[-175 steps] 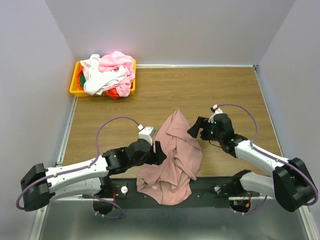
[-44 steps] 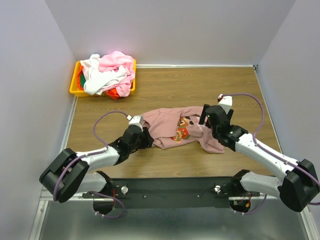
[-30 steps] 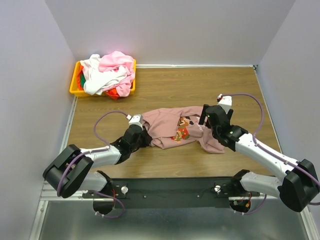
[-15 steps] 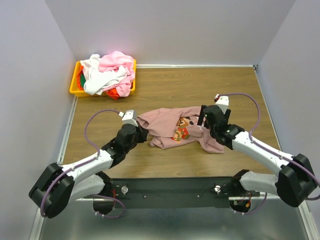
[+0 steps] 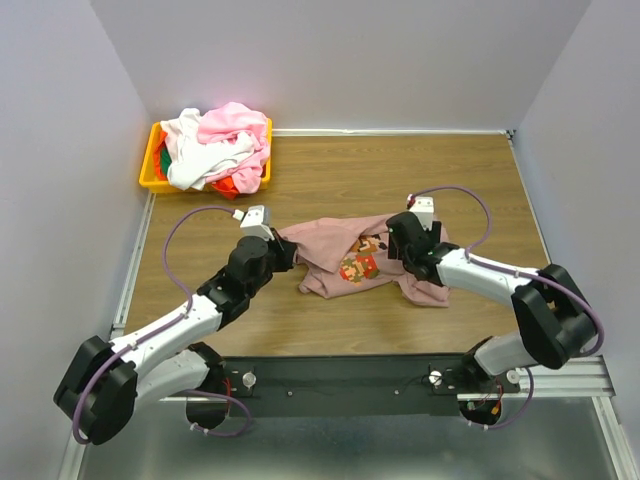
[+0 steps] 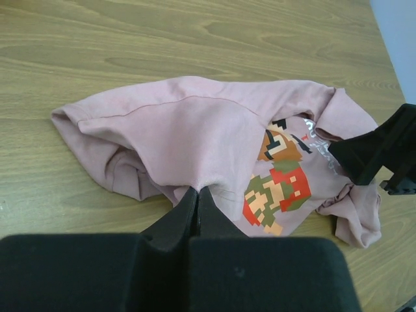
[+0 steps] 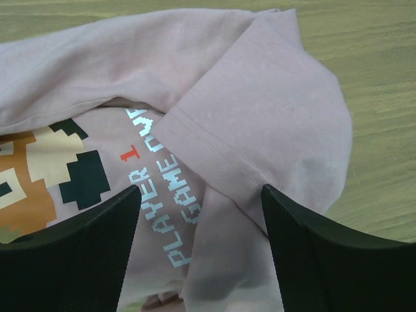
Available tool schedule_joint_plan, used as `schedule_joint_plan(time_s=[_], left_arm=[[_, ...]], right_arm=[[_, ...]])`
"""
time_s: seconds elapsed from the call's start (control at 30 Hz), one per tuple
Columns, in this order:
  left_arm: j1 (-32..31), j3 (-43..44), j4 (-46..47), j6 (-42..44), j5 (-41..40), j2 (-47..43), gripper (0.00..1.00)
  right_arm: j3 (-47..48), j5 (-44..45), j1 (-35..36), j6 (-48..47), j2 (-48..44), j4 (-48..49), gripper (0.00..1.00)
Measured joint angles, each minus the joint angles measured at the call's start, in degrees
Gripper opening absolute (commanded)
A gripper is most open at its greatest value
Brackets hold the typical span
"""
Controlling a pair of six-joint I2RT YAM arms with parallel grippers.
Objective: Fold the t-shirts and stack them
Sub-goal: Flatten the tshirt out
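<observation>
A mauve tee (image 5: pixel 345 255) lies crumpled in the middle of the table (image 5: pixel 400 170), its long axis running left to right. The left gripper (image 6: pixel 197 195), fingers together, pinches cloth near the tee's left end. The right gripper (image 7: pixel 198 192) hovers over the right-end sleeve (image 7: pixel 273 117), fingers apart. More tees (image 5: pixel 215 145) fill a bin (image 5: pixel 148 180) at the far left corner.

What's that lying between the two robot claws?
A crumpled mauve-pink t-shirt with a pixel-character print, lying from the left gripper to the right gripper; the top view shows it.

Wooden table (image 5: pixel 400 170) — crumpled mauve t-shirt (image 5: pixel 335 245) at its middle, yellow bin (image 5: pixel 150 178) in far-left corner.
</observation>
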Motion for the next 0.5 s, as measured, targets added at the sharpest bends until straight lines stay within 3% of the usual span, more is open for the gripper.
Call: schedule_joint_plan(time_s=[0.17,0.37,0.5], left_arm=[[0.59,0.02,-0.35,0.66,0.02,0.13,0.00],[2.58,0.07,-0.42,1.97,0.07,0.13,0.00],[4.50,1.07,-1.20,3.19,0.33,0.13,0.00]], right_arm=[[1.92,0.15,-0.13,-0.76,4.15,0.98,0.66],[3.39,0.79,-0.87,-1.27,8.24,1.53,0.43],[4.26,1.36,-1.81,-1.51,10.21,1.62,0.16]])
